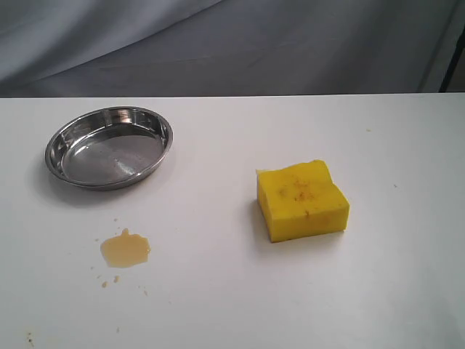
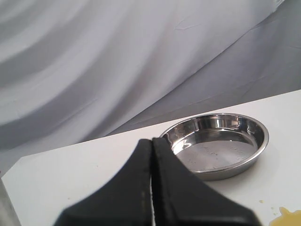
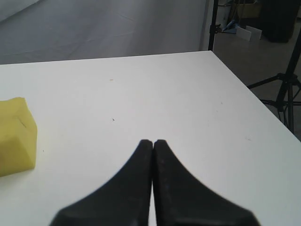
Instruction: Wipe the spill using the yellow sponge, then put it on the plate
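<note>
The yellow sponge (image 1: 302, 200) lies flat on the white table, right of centre, orange specks on its top; a corner of the sponge (image 3: 16, 134) shows in the right wrist view. An amber spill (image 1: 125, 249) with tiny droplets sits at the front left. Behind it stands the steel plate (image 1: 109, 147), holding nothing. My left gripper (image 2: 151, 141) is shut on nothing, with the plate's rim (image 2: 256, 149) and the spill's edge (image 2: 288, 217) beyond it. My right gripper (image 3: 153, 142) is shut on nothing, over bare table beside the sponge. Neither gripper shows in the exterior view.
A grey cloth backdrop (image 1: 232, 43) hangs behind the table's far edge. The table's side edge (image 3: 256, 94) runs near the right gripper, with a black stand (image 3: 284, 89) and floor beyond it.
</note>
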